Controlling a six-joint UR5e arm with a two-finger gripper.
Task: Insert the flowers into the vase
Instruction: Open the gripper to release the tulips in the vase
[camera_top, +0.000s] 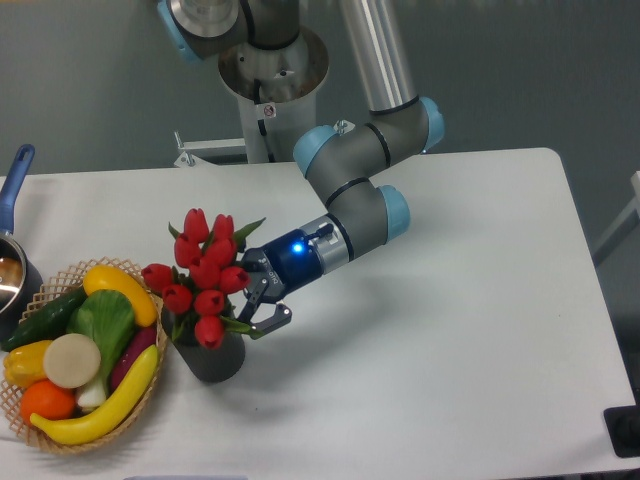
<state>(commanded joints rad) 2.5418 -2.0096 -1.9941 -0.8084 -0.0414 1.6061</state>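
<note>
The flowers (205, 275) stand in the vase (208, 355) on the bench (450, 330), just beside the wicker basket (60, 440). The tool (262, 296) sits close at their right, fingers reaching behind the leaves.

1. The flowers (205, 280) hide the vase (212, 358) mouth; their stems cannot be seen going in.
2. The fingers (275, 318) reach behind the leaves, so contact with the stems cannot be told.
3. The pot (12, 262) is cut off by the left edge; only its blue handle and part of the rim show.
4. The arm (365, 60) runs out of the top edge.
5. The worktop (450, 330) front edge is cut off at the bottom.
</note>
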